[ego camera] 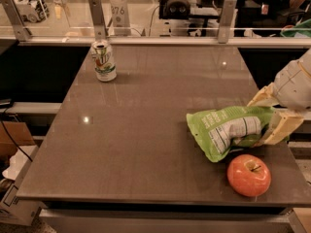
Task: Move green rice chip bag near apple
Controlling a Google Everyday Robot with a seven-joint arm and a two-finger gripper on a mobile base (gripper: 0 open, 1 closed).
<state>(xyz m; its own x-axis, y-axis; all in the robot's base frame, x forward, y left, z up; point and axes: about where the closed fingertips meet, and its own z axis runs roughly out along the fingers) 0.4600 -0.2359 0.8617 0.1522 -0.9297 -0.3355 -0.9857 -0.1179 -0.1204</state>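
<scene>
The green rice chip bag (228, 132) lies just behind the apple (249, 174), almost touching it, so the move looks nearly done. The gripper (273, 114), behind and right of the apple, is opening to let go of the bag's right end; the release is under way.

Behind apple (249, 174) sits green rice chip bag (226, 132), end effector (260, 123) releasing its right end; can (104, 60) far back-left.

The cream gripper (262, 122) at the right is letting go of the crinkled light-green chip bag (221, 130), just beside the round red apple (249, 174)
</scene>
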